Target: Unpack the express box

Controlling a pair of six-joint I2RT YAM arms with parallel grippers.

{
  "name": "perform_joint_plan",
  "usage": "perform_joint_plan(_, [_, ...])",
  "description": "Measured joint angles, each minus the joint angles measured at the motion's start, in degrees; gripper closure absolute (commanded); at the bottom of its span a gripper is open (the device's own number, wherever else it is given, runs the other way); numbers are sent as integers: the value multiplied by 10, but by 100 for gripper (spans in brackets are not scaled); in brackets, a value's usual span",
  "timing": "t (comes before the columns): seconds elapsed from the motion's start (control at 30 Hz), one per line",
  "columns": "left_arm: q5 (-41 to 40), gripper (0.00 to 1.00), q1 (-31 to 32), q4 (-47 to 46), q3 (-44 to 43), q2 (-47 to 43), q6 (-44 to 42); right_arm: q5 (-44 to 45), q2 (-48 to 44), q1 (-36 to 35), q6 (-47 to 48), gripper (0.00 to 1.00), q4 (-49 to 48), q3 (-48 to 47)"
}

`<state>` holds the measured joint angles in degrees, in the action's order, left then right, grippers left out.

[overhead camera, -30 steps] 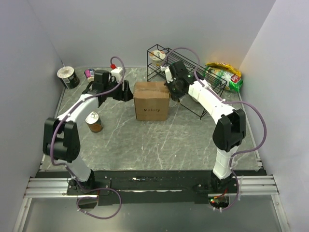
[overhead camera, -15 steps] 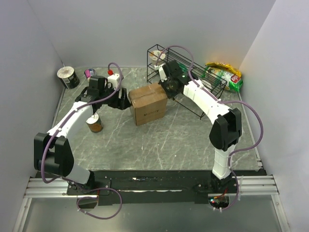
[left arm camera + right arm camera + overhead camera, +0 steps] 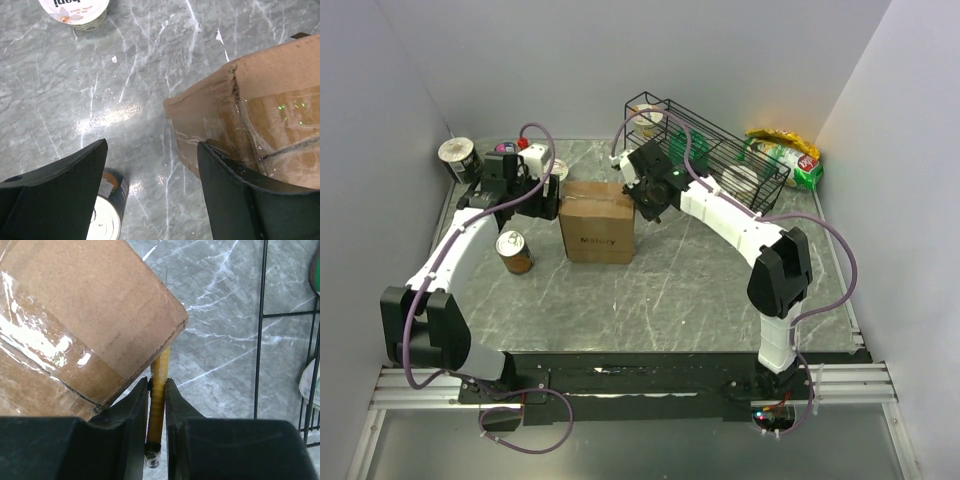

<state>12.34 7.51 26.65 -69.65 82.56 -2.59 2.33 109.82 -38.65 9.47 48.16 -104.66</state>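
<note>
— Brown box [image 3: 597, 218]: where does it sit for me?
— On your tabletop [image 3: 670, 290], left of the middle. It stands upright with its taped flaps on top and a printed side facing the arm bases. Your two grippers flank it, one at each upper side.
— What is my left gripper [image 3: 150, 150] doing?
— Its jaws are released and spread wide, grasping nothing. In your left wrist view a dented corner of the box shows just past one jaw, but I cannot tell if they touch. A can [image 3: 514, 251] stands near the box on that side.
— And my right gripper [image 3: 157, 384]?
— Its jaws are clenched on a thin yellow tool [image 3: 161, 362]. The tool's far end meets the box's corner and passes out of sight behind it. A wire rack [image 3: 720, 150] stands just behind that arm.
</note>
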Motion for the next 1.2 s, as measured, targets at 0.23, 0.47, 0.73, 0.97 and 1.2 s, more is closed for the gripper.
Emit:
perform_joint_plan(0.23, [35,18,-3,55,-36,-19,-60,-28,-14,45,22,100,0,7])
perform_joint_plan(0.47, [166,19,-15,64,-147,-67,-132,-70,-159,149,70,100,-5,88])
perform_joint_plan(0.73, [310,27,114,45,-288,-17,-153,-222,-351,123,201,100,-26,147])
perform_joint_plan(0.97, [340,34,219,85,-317,35,-195,-256,-362,94,278,100,-16,147])
perform_joint_plan(1.2, [334,42,261,96,-299,37,-220,-267,-363,70,317,100,-5,147])
